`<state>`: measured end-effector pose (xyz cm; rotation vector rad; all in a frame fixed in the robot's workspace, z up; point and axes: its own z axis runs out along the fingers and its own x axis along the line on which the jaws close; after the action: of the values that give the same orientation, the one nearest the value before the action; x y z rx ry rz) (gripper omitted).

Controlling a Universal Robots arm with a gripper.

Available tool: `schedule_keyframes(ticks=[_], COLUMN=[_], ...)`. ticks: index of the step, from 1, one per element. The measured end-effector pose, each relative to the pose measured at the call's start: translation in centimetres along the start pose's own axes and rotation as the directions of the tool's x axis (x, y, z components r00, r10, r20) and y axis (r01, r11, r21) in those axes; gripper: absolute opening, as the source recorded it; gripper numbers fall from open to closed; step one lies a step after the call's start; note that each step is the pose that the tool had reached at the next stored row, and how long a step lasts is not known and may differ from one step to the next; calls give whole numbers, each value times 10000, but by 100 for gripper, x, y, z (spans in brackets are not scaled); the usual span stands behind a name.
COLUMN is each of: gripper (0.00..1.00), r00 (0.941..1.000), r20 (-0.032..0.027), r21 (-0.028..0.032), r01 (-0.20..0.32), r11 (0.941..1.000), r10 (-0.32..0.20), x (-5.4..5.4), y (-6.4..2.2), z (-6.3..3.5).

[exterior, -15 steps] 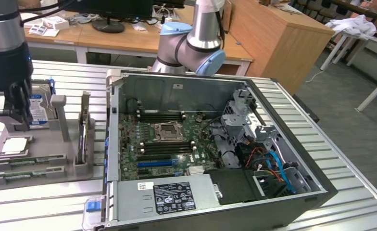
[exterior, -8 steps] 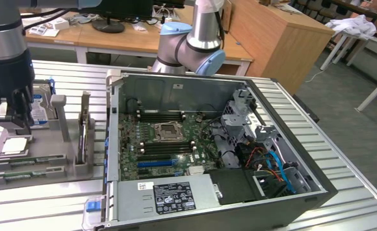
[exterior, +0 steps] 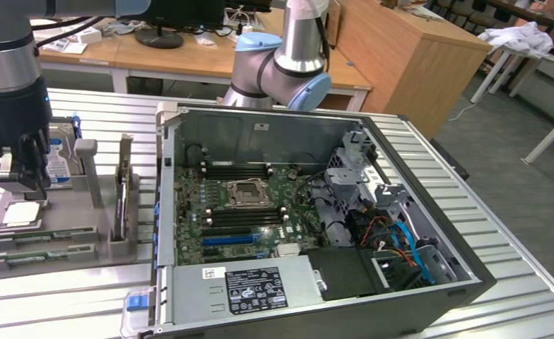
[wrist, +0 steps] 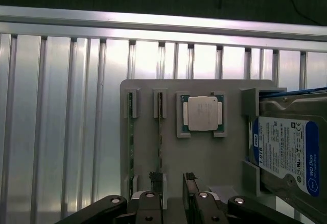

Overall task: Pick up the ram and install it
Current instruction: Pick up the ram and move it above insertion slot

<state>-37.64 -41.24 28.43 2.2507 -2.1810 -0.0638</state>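
Hovering over the gray parts tray [exterior: 98, 260], the gripper [exterior: 27, 189] hung at the exterior view's left, well apart from the open computer case [exterior: 466, 282]. Jaws stood apart with nothing clamped, and the wrist view showed bare tray surface in the gap between the two dark fingers [wrist: 190, 183]. Two green sticks sat on edge in the tray, each in its own narrow slot, parallel and side by side. The inner ram stick [wrist: 160, 132] ran just beside the CPU [wrist: 203, 113]. One finger overlapped that stick's end in the wrist view, but I could not tell whether they touched. The outer ram stick [wrist: 130, 142] sat one slot further from the CPU, near the tray edge. On the CPU's other side a blue-labelled hard drive [wrist: 291, 152] stood in a gray bracket. The exterior view also showed a flat board [exterior: 124, 187] standing on edge at the tray side nearest the case. Tray and case both rested on a ribbed aluminium table [exterior: 70, 311]. Inside the case lay the green motherboard [exterior: 211, 219], with the processor socket [exterior: 249, 192] between rows of black memory slots [exterior: 234, 169] and a blue expansion slot [exterior: 230, 240] below. The arm's blue-capped joint [exterior: 277, 63] showed behind the case.
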Motion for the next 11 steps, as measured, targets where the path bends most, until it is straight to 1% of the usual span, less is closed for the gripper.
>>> schedule_keyframes(ticks=[3,11], gripper=[30,30], r00=[10000,10000], r20=[0,0], r21=[1,2], r01=[-1,1], r11=[10000,10000], r10=[1,-1], x=[25,150], y=[4,16], z=[0,-2])
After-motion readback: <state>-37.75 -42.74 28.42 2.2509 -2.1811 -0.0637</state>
